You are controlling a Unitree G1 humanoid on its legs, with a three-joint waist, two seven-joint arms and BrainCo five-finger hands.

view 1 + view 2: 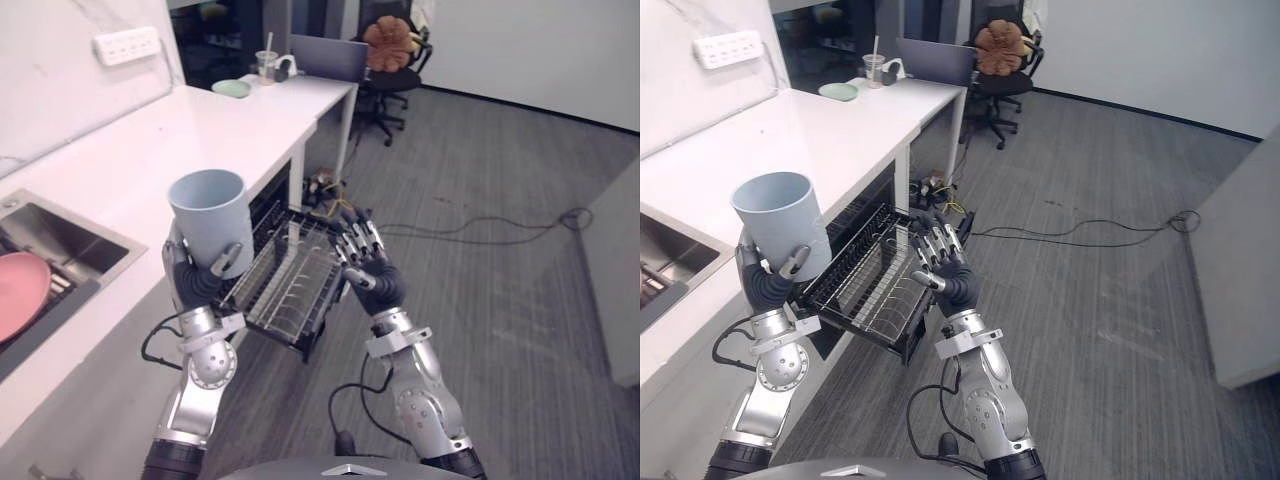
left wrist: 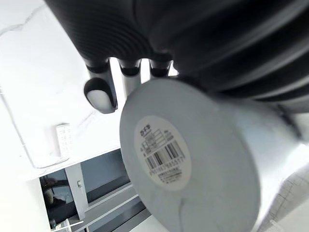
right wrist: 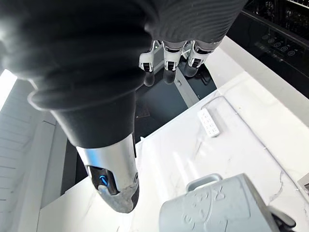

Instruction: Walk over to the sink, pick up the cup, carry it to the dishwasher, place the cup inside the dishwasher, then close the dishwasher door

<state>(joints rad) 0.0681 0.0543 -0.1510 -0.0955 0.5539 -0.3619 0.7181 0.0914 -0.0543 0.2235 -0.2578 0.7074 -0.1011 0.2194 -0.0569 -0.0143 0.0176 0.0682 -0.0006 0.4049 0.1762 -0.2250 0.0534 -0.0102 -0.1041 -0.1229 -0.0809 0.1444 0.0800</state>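
White marble tabletop [image 1: 200, 130]: runs along my left side, with a steel sink [image 1: 70, 235] set into its near end.

Pink plate [image 1: 18, 290]: lies in the sink.

White power strip [image 1: 127, 45]: fixed to the wall above the tabletop.

Far end of the tabletop: a pale green dish [image 1: 232, 88], a clear glass with a straw [image 1: 267, 65] and a laptop [image 1: 328, 55] with its lid up. A black office chair [image 1: 392, 75] stands past them on the grey floor [image 1: 500, 300].

Dishwasher rack [image 1: 290, 275]: black wire, pulled out from under the tabletop's edge.

Cup [image 1: 210, 218]: pale blue-grey, mouth up, slightly tilted. It is off every surface, over the tabletop's edge and just beside the rack's left side. The left wrist view shows a barcode label on its base.

My left hand [image 1: 195, 282]: fingers and thumb curled round the cup's lower half, gripping it.

My right hand [image 1: 368, 268]: fingers straight and a little spread, holding nothing. It is over the rack's far right part, well apart from the cup; I cannot tell whether it touches the wire.
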